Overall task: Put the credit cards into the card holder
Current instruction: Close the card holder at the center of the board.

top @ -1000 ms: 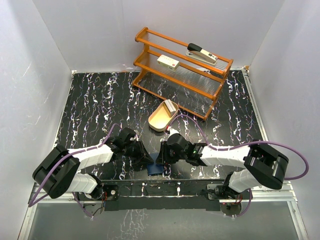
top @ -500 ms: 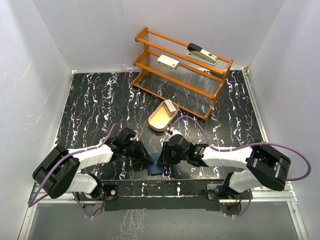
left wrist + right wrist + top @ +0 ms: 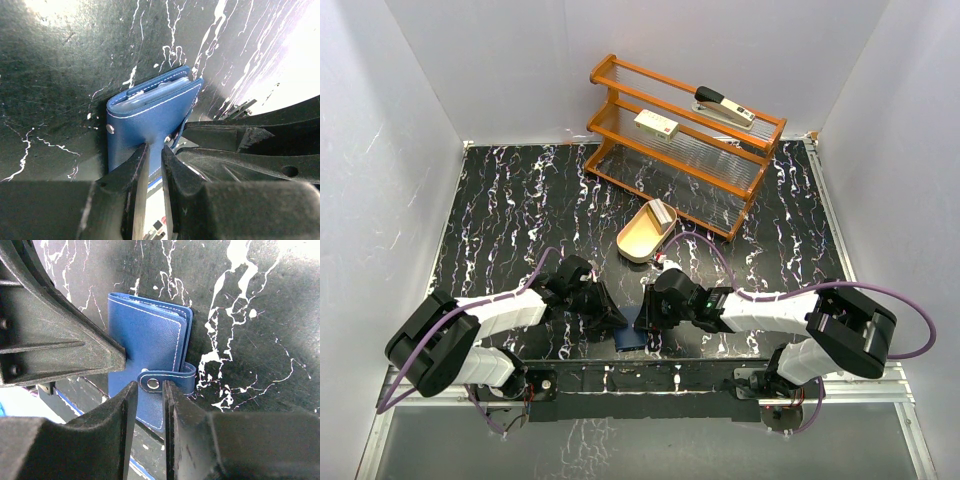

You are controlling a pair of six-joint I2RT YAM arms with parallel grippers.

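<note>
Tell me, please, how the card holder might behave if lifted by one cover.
Probably floppy: the card holder is a thin stitched fold, so pinched by one cover, as the left gripper does, it may swing open unless its snap tab is fastened. Likely light.

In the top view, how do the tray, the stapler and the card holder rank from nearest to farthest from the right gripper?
1. The card holder, at the right gripper.
2. The tray, mid-table.
3. The stapler, on the rack at the back.

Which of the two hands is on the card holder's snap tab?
The right hand: it is part open at the snap tab of the card holder. The left hand pinches the plain cover edge instead.
</note>
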